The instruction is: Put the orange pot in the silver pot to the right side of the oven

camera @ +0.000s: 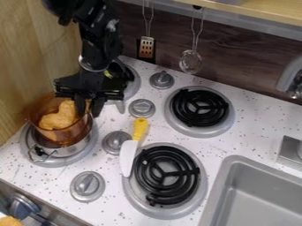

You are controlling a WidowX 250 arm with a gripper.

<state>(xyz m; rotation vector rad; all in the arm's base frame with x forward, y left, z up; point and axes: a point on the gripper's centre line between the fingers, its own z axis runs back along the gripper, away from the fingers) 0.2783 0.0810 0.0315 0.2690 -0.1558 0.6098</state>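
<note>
One orange pot [75, 131] (over one silver [66, 152]).

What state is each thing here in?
Orange pot: at the silver pot, tan lump inside
Silver pot: on a burner
Gripper: at orange pot's rim
Yellow-handled utensil: lying down
Black coils: not glowing
Slotted turner: hanging
Strainer: hanging

Lighting is bright and diffuse over the white countertop [254, 132], with soft shading around the burner rims. Small highlights mark the curved faucet [289, 77] and the black arm [97, 39]. The brown back panel [245, 62] appears dimmer; pale sheen follows the rim of the sink [219, 181]. The light's source cannot be determined.
</note>
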